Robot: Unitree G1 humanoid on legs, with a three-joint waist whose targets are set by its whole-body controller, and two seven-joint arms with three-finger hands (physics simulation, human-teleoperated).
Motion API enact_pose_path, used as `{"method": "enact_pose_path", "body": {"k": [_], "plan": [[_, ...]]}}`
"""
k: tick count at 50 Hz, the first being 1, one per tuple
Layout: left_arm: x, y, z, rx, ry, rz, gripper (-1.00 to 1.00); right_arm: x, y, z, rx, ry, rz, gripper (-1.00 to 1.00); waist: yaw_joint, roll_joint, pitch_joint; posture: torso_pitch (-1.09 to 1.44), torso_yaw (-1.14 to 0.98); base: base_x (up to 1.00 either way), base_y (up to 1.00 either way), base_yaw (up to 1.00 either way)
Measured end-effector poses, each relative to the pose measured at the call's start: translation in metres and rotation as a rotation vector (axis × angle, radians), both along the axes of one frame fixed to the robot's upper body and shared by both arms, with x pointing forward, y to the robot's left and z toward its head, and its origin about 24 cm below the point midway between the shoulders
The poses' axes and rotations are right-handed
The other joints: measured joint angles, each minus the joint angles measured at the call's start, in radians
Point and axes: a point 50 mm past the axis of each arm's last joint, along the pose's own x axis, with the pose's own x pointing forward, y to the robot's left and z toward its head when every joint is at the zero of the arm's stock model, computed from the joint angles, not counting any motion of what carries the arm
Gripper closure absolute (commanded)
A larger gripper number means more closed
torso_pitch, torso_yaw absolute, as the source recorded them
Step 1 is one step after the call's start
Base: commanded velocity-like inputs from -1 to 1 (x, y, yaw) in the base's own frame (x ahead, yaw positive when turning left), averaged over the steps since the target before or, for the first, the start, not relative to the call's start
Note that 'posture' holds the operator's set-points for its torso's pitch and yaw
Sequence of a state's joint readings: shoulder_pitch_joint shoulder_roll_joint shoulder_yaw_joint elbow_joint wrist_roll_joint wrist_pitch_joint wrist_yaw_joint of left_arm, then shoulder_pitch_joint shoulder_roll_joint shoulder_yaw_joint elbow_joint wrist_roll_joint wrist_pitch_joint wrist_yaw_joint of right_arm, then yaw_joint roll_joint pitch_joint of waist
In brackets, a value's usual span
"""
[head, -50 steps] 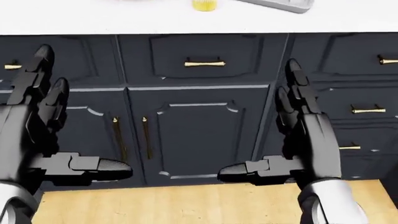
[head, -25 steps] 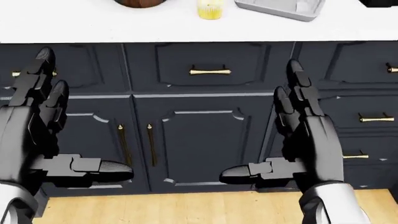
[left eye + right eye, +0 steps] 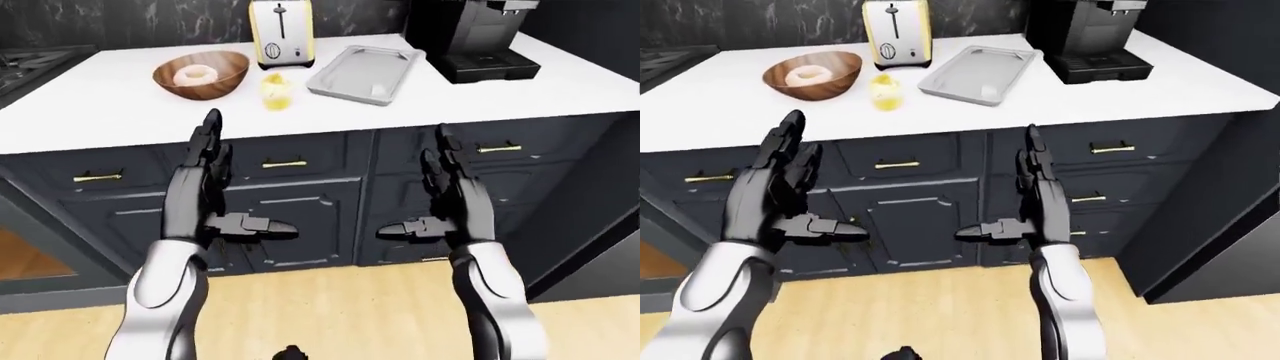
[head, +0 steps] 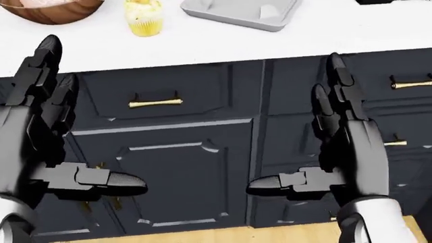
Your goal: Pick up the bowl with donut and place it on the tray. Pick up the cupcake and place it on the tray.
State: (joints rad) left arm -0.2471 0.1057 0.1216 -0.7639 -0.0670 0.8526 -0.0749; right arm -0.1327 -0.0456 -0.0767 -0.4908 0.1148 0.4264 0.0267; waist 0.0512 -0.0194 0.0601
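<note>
A brown wooden bowl (image 3: 202, 73) with a pale glazed donut (image 3: 191, 75) in it sits on the white counter (image 3: 120, 109), left of the middle in the left-eye view. To its right stands a yellow cupcake (image 3: 277, 91). A grey metal tray (image 3: 361, 72) lies further right. Both hands hover below the counter edge, level with the dark cabinet fronts. My left hand (image 3: 215, 196) and my right hand (image 3: 440, 196) are open, fingers pointing up, thumbs turned inward, holding nothing.
A yellow toaster (image 3: 281, 33) stands behind the cupcake and a black coffee machine (image 3: 472, 34) right of the tray. A stove top (image 3: 30, 64) lies at the counter's left end. Dark cabinets with brass handles (image 3: 283, 163) run below. The floor (image 3: 330, 315) is light wood.
The head view has shifted: the counter edge and its objects slid down and left in the picture, so bowl, cupcake and tray show more. Both hands keep the same open pose.
</note>
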Motion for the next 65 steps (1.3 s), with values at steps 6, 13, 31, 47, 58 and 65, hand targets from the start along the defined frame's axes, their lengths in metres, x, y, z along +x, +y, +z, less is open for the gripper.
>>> {"method": "enact_pose_path", "body": {"k": [6, 13, 31, 47, 58, 65], "plan": [[0.003, 0.017, -0.015, -0.003, 0.104, 0.085, -1.00, 0.002, 0.012, -0.013, 0.014, 0.087, 0.067, -1.00, 0.022, 0.065, 0.013, 0.00, 0.00, 0.00, 0.00, 1.00], [-0.003, 0.013, 0.012, 0.013, -0.043, 0.074, -1.00, -0.006, 0.009, 0.022, 0.017, -0.081, 0.070, -1.00, -0.003, 0.009, -0.022, 0.00, 0.00, 0.00, 0.04, 0.31], [-0.004, 0.012, 0.015, 0.014, -0.009, 0.064, -1.00, -0.008, 0.005, 0.019, 0.028, -0.042, 0.055, -1.00, -0.030, 0.028, -0.031, 0.00, 0.00, 0.05, 0.05, 0.71], [0.005, 0.004, 0.035, 0.043, -0.064, 0.044, -1.00, -0.021, -0.002, 0.038, 0.022, -0.124, 0.023, -1.00, -0.030, 0.002, -0.018, 0.00, 0.00, 0.22, 0.00, 0.00], [0.008, -0.001, 0.034, 0.046, -0.027, 0.020, -1.00, -0.025, -0.010, 0.040, 0.021, -0.108, -0.016, -1.00, -0.052, 0.005, -0.013, 0.00, 0.00, 0.31, 0.00, 0.00], [0.005, -0.001, 0.046, 0.068, -0.069, 0.023, -1.00, -0.030, -0.009, 0.044, 0.037, -0.138, -0.005, -1.00, -0.072, 0.063, -0.029, 0.00, 0.00, 0.17, 0.00, 0.00]]}}
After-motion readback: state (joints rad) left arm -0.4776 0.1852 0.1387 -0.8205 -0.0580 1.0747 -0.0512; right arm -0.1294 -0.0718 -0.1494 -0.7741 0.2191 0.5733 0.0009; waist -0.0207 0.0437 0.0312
